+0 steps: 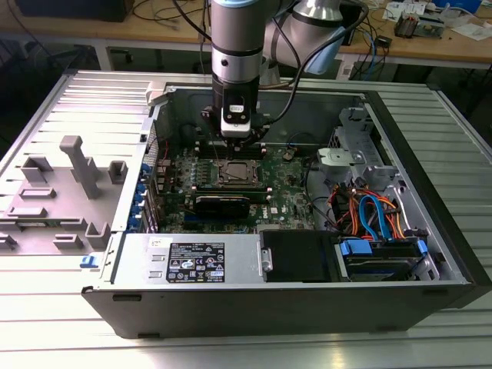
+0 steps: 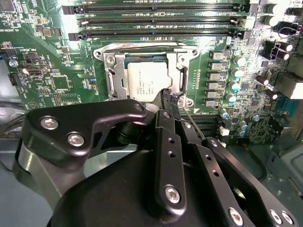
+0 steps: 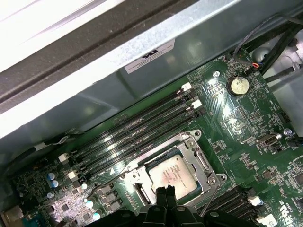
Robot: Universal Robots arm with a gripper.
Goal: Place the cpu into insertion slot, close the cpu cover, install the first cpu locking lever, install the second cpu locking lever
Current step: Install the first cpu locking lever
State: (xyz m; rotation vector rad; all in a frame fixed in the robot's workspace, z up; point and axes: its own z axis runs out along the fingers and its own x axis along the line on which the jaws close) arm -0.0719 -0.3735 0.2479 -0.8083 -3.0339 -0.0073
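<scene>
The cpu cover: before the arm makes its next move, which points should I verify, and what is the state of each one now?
1. The cpu lies flat inside the insertion slot: ok.
2. The cpu cover is down around the chip: ok, as it looks in the second wrist view.
3. The locking levers are latched: cannot tell; thin wires run beside the socket.
4. The gripper has its tips together at the cover's edge: ok.
5. The gripper is apart from the memory slots: ok.

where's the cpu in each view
exterior view: the cpu sits mid green board, just below the tool.
second wrist view: the cpu lies inside the cpu cover, at the tool.
first wrist view: the cpu lies in the same cover, just past the tool.
shared landmark: long black memory slots beside it.
</scene>
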